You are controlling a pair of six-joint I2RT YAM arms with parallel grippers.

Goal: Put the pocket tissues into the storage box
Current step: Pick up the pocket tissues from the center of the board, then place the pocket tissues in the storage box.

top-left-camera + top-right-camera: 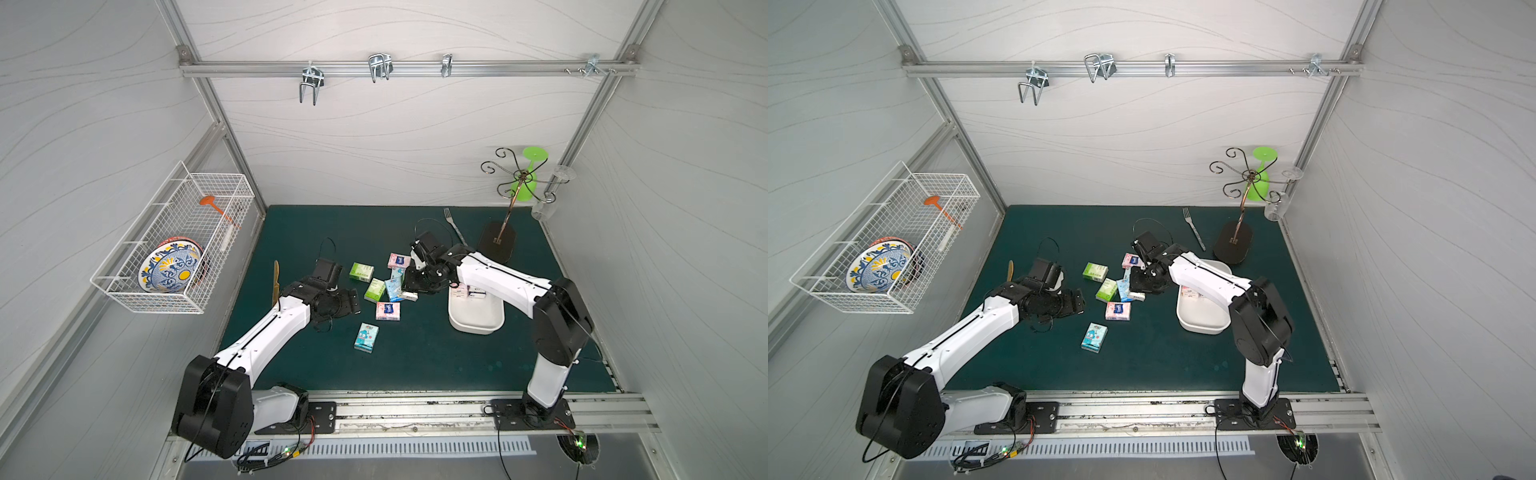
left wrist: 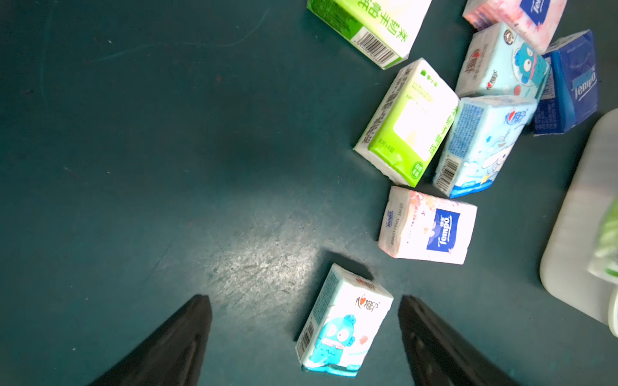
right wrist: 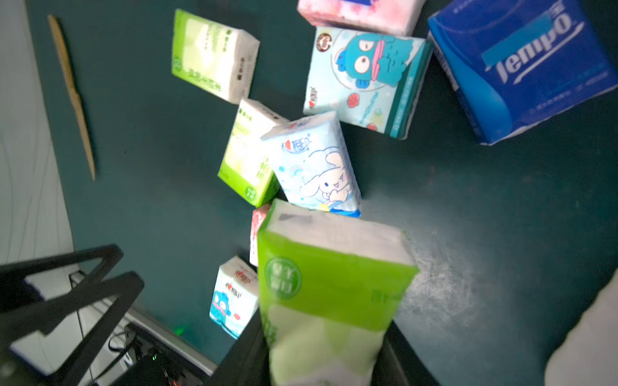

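green mat [image 1: 415, 365] | right claw [image 3: 324, 337] grips green packet [image 3: 334, 284], base cut off | left claw [image 2: 304, 299] wide

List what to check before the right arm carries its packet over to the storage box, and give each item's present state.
1. Right gripper shut on the green packet: ok.
2. Green packet clear of its neighbours: cannot tell; the bunny-print packet lies right at its end.
3. Room in the storage box: ok; its near half is bare.
4. Left gripper out of the way: ok; it is open above the fish-print packet, apart from the right arm.
5. All packets off the mat: not ok; several lie loose.
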